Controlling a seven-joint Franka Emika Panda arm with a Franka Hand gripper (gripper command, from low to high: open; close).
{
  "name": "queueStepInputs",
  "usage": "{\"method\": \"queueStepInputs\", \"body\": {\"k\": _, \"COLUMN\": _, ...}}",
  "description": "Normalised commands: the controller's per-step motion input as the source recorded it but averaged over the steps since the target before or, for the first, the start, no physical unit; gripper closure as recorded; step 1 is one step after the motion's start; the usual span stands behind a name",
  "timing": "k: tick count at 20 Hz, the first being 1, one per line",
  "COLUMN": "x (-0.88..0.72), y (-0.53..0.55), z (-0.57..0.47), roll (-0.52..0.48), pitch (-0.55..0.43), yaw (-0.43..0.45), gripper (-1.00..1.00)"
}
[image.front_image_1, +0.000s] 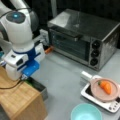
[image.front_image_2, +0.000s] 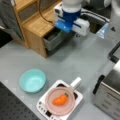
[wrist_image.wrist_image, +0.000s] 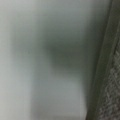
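Observation:
My gripper (image.front_image_1: 26, 76) hangs from the white and blue hand and reaches down into the open dark drawer (image.front_image_1: 38, 86) of a wooden cabinet (image.front_image_1: 19, 100). In both front views the hand and the drawer's wall hide the fingers. Seen from the opposite side, the gripper (image.front_image_2: 70, 31) sits over the same drawer (image.front_image_2: 55, 40), which juts out of the cabinet (image.front_image_2: 37, 23). The wrist view holds only a blurred pale grey surface (wrist_image.wrist_image: 45, 60) very close up, with a dark edge (wrist_image.wrist_image: 105, 65) down its right side. Nothing held is visible.
A steel toaster oven (image.front_image_1: 82, 37) stands at the back of the grey table. An orange carrot (image.front_image_1: 106, 86) lies on a pink pan (image.front_image_1: 97, 94) atop a small white stove (image.front_image_1: 110, 106). A teal bowl (image.front_image_1: 86, 112) sits beside it, also in a front view (image.front_image_2: 32, 80).

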Motion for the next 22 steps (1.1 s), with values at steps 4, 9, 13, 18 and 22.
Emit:
{"method": "queueStepInputs", "body": {"k": 4, "x": -0.17, "y": 0.35, "z": -0.18, "roll": -0.117, "pitch": -0.128, "yaw": -0.035, "gripper": -1.0}}
{"method": "queueStepInputs", "body": {"k": 9, "x": -0.1, "y": 0.41, "z": -0.13, "roll": -0.092, "pitch": -0.132, "yaw": -0.049, "gripper": -1.0}}
{"method": "queueStepInputs", "body": {"k": 13, "x": -0.08, "y": 0.32, "z": -0.1, "roll": -0.053, "pitch": -0.133, "yaw": -0.052, "gripper": -1.0}}
{"method": "queueStepInputs", "body": {"k": 18, "x": -0.06, "y": 0.28, "z": -0.09, "roll": -0.022, "pitch": -0.137, "yaw": -0.068, "gripper": -1.0}}
{"method": "queueStepInputs", "body": {"k": 22, "x": -0.03, "y": 0.27, "z": -0.1, "roll": -0.002, "pitch": -0.145, "yaw": -0.085, "gripper": -1.0}}
